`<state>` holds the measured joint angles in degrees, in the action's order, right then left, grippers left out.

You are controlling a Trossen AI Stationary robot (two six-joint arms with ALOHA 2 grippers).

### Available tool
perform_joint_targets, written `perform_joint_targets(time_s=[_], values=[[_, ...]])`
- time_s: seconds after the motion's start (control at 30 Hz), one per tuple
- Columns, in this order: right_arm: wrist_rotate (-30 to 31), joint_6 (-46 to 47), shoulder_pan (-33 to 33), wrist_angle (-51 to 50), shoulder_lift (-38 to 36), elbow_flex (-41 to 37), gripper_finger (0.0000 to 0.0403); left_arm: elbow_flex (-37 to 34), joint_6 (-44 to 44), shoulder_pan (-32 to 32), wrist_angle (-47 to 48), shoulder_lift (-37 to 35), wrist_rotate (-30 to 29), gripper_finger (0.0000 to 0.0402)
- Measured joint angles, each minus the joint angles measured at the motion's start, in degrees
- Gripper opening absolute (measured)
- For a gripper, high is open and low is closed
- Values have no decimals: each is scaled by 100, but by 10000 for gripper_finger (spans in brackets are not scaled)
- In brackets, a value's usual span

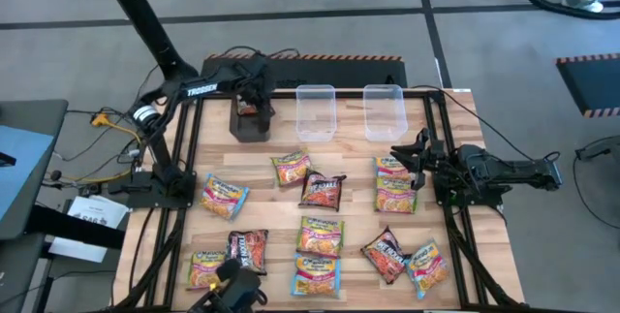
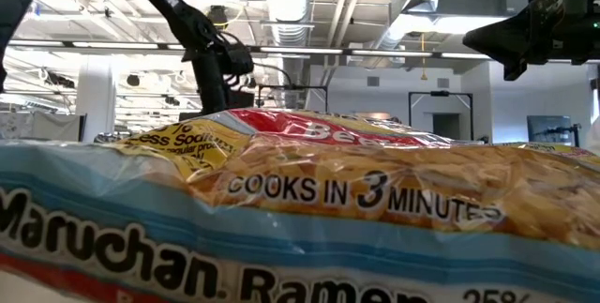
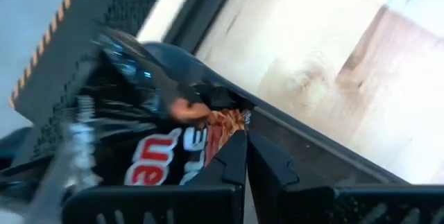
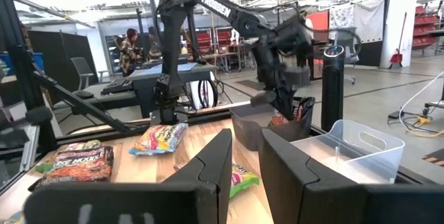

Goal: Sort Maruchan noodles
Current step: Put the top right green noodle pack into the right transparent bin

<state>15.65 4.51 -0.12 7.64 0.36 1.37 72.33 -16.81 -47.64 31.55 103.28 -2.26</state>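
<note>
My left gripper is at the table's far side, over the black box, and is shut on a black noodle packet. Several more packets lie flat on the table, among them a dark one in the middle and a yellow-edged one on the right. My right gripper hovers open above the right-hand packets and touches nothing. One blue-edged packet fills the low view. My left gripper pinches the black packet between its two fingers, at the part showing the noodle picture. The fingers point down from above. In the right wrist view the packet stands upright with its lower part inside the black box.
Two clear plastic tubs stand at the far edge, right of the black box. Packets are scattered over the near half of the table. Dark frame rails run along both sides. A person is in the room beyond.
</note>
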Motion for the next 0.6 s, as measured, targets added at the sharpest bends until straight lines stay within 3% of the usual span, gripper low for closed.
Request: perform_joint_targets(time_s=[0.3,0.6], values=[[-11,1,-1,241,0,0,100,0,388,208,398,-1052,44,0],[-87,2,-2,983,0,0,100,0,538,986,882,-2190,80,0]])
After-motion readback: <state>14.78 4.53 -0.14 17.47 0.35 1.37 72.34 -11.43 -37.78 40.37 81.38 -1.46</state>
